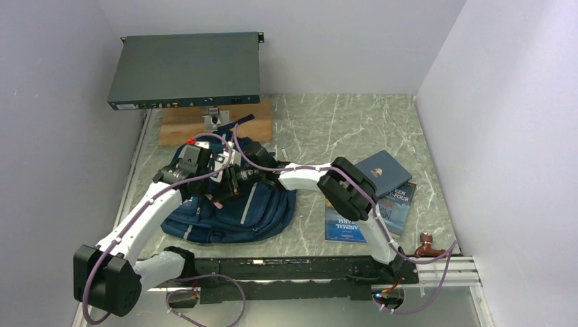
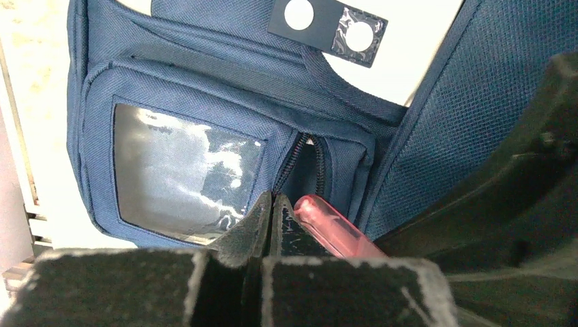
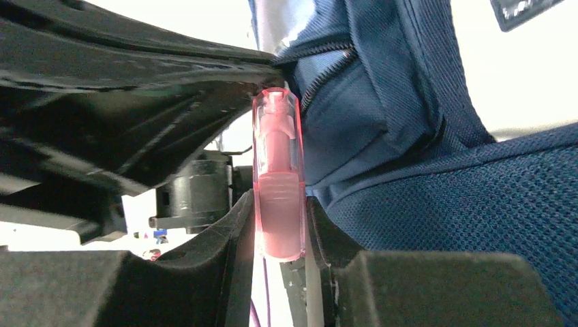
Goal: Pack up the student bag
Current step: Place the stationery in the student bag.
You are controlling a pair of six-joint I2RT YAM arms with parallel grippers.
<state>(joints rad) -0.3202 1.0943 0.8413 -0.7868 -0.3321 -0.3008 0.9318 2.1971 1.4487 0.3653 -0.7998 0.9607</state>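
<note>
With your left gripper (image 2: 272, 211) pinched shut at the zip (image 2: 290, 163) of the navy-blue fabric student bag (image 1: 225, 211), which lies left of centre on the table (image 1: 327, 129), the translucent pink plastic tube (image 3: 276, 136) clamped in your right gripper (image 3: 279, 208) may jam in that narrow gap.

Student bag (image 1: 228, 211) lies on the table (image 1: 327, 129), left of centre, close to your near edge. Behind it, at the far edge, a board (image 1: 180, 126) lies flat, with a rack unit (image 1: 185, 70) raised above it. To the bag's right are two books (image 1: 344, 225) side by side, with a third book (image 1: 384, 172) on top, toward the far side. Over the bag's far half, the left gripper (image 2: 271, 204) sits at the pocket zipper (image 2: 300, 157). The right gripper (image 3: 278, 201) is just beside it, a pen (image 3: 276, 136) between its fingers.
</note>
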